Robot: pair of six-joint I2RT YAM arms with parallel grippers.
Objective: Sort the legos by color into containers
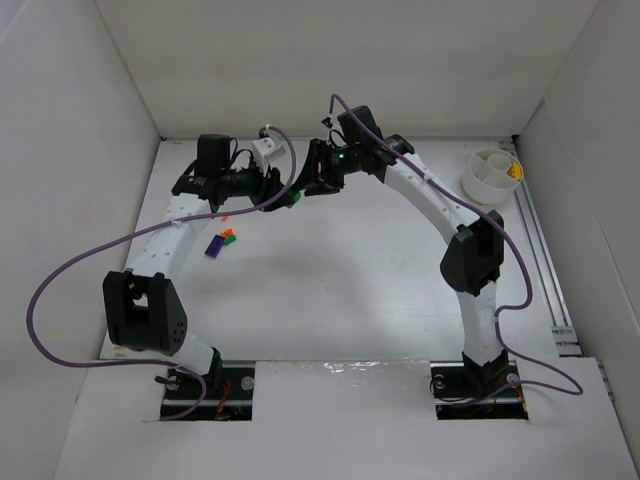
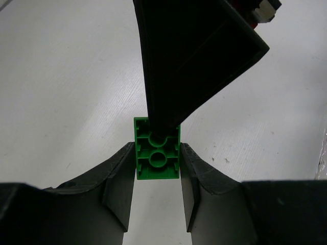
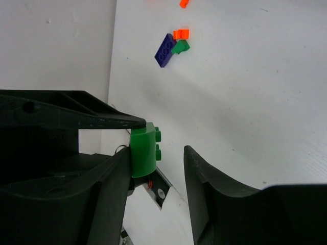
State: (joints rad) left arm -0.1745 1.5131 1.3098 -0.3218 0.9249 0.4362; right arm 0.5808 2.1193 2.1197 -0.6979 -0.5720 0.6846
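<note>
**A:** Where's the green brick point(image 2: 157, 164) at?

**B:** Held above the table point(image 1: 340, 290), toward the back, about mid-width. The left gripper point(image 2: 157, 151) is clamped on its two sides, hollow underside facing the wrist cam.

**A:** And the right gripper point(image 3: 157, 153)?

**B:** About half open, not gripping anything. One finger point(image 3: 110, 173) touches the brick's side and the other sits apart from it with a clear gap.

**A:** Rest of the legos?

**B:** A blue brick point(image 3: 165, 50), a small green one point(image 3: 180, 47) and an orange one point(image 3: 181, 34) are bunched together on the table, left of centre. Another orange bit point(image 3: 184, 3) lies just beyond them.

**A:** Cup?

**B:** The cup point(image 1: 484, 194) is in the far right corner, well apart from both grippers. There's a yellow bit point(image 1: 514, 173) in one wedge.
</note>
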